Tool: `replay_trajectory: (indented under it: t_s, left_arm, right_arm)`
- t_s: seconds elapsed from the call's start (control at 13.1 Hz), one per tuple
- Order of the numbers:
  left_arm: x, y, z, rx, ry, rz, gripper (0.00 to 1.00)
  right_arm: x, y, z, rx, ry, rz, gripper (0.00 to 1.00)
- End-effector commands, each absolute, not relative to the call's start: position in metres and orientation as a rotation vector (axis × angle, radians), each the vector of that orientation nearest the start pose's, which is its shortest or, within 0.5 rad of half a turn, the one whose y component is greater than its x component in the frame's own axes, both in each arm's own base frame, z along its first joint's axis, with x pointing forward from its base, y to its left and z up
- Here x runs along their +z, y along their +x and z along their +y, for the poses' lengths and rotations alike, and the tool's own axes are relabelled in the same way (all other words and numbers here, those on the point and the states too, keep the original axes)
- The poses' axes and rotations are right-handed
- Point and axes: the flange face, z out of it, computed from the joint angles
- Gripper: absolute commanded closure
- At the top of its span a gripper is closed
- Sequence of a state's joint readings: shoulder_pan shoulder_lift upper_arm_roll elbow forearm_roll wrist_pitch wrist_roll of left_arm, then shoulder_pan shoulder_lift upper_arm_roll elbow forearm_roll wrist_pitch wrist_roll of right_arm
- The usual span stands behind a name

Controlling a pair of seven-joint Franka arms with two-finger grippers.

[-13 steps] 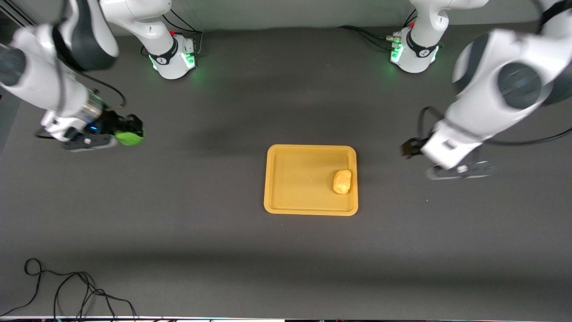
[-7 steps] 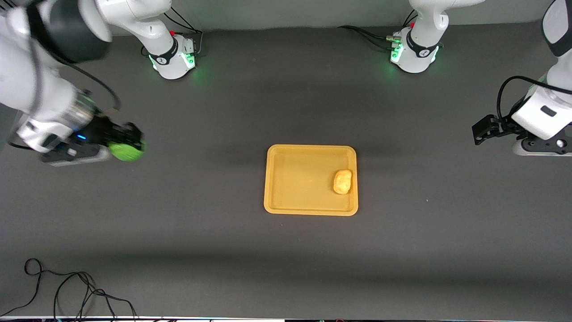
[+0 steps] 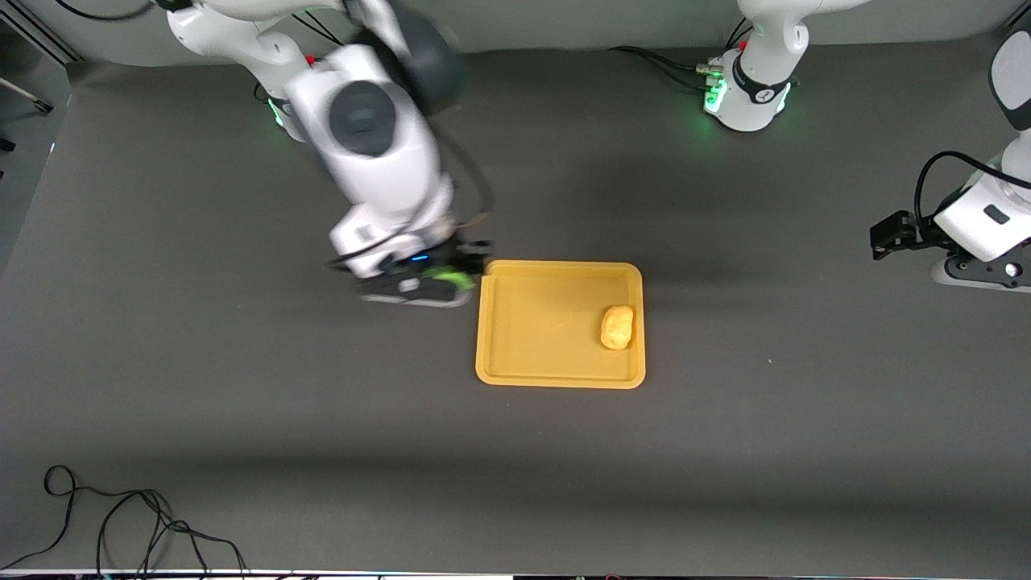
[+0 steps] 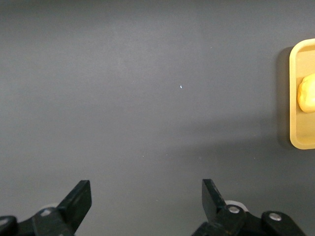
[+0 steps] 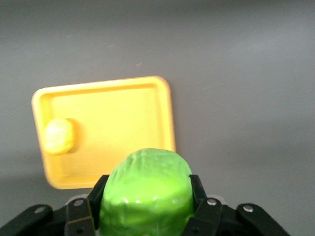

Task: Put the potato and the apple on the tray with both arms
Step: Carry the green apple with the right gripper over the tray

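The orange-yellow tray (image 3: 548, 322) lies mid-table. The yellow-tan potato (image 3: 617, 326) lies in it by the rim toward the left arm's end; it also shows in the right wrist view (image 5: 59, 136) and the left wrist view (image 4: 307, 92). My right gripper (image 3: 459, 278) is shut on the green apple (image 3: 451, 278) and holds it in the air just off the tray's rim at the right arm's end. In the right wrist view the apple (image 5: 146, 191) sits between the fingers. My left gripper (image 3: 886, 238) is open and empty over bare table at the left arm's end; its fingers (image 4: 78, 199) stand wide apart.
A black cable (image 3: 121, 524) lies coiled at the table's near edge toward the right arm's end. The two arm bases (image 3: 310, 101) (image 3: 745, 93) stand along the table's back edge.
My right arm has swung from the right arm's end of the table to the tray's rim, carrying the apple. My left arm has drawn away from the tray toward its own end.
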State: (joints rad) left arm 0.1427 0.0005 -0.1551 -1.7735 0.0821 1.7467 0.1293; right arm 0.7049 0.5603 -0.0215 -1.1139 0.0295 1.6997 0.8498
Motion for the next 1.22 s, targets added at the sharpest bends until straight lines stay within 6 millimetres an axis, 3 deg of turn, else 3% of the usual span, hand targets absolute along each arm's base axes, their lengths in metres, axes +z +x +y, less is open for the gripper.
replay_trajectory:
  t_s: [0.0,0.08,0.23,0.61,0.76,0.99,1.07,1.15]
  left_arm:
    - [0.545,0.558,0.0,0.022,-3.039,0.287,0.0]
    - [0.546,0.557,-0.003,0.024,-3.042,0.295,0.0]
    - [0.544,0.556,-0.014,0.036,-3.043,0.322,0.0]
    - [0.539,0.559,-0.016,0.026,-3.139,0.263,0.0]
    - [0.539,0.559,-0.016,0.033,-3.138,0.261,0.0]
    - [0.542,0.56,-0.016,0.022,-3.138,0.164,0.0]
    - [0.542,0.56,-0.016,0.022,-3.136,0.155,0.0]
    - [0.543,0.56,-0.016,0.017,-3.139,0.154,0.0]
  right_arm:
    - [0.47,0.539,0.523,-0.044,-3.076,0.279,0.6]
    - [0.449,0.532,0.541,-0.054,-3.069,0.267,0.6]
    - [0.39,0.538,0.561,-0.074,-3.062,0.28,0.6]
    - [0.243,0.556,0.571,-0.156,-3.066,0.261,0.6]
    - [0.214,0.556,0.57,-0.181,-3.083,0.243,0.6]
    - [0.199,0.556,0.569,-0.197,-3.091,0.231,0.59]
    - [0.196,0.557,0.569,-0.202,-3.085,0.237,0.13]
    - [0.202,0.559,0.568,-0.208,-3.08,0.244,0.0]
